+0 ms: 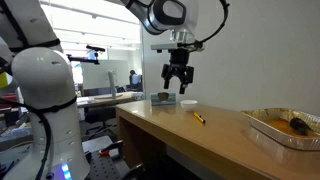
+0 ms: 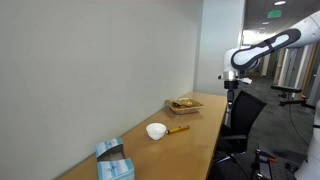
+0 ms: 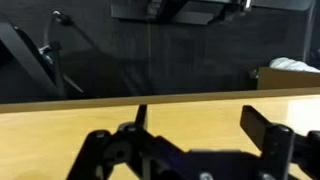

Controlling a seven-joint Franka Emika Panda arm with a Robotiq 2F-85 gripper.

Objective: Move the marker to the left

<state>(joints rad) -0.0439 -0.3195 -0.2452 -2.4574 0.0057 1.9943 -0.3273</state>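
The marker [image 1: 199,117] is a short yellow stick with a dark tip, lying flat on the wooden table [image 1: 190,135]. It also shows in an exterior view [image 2: 177,128], next to a white bowl [image 2: 156,131]. My gripper [image 1: 178,83] hangs above the table's front edge, well above and to the left of the marker, fingers spread and empty. In an exterior view the gripper [image 2: 233,88] sits at the table's right edge. In the wrist view the two dark fingers [image 3: 195,125] stand wide apart over bare wood; the marker is out of view there.
A foil tray [image 1: 284,127] with dark food sits on the table, also seen in an exterior view [image 2: 184,104]. A blue box [image 2: 113,162] lies at the near end. The white bowl [image 1: 187,102] sits away from the gripper. A white wall runs along the table.
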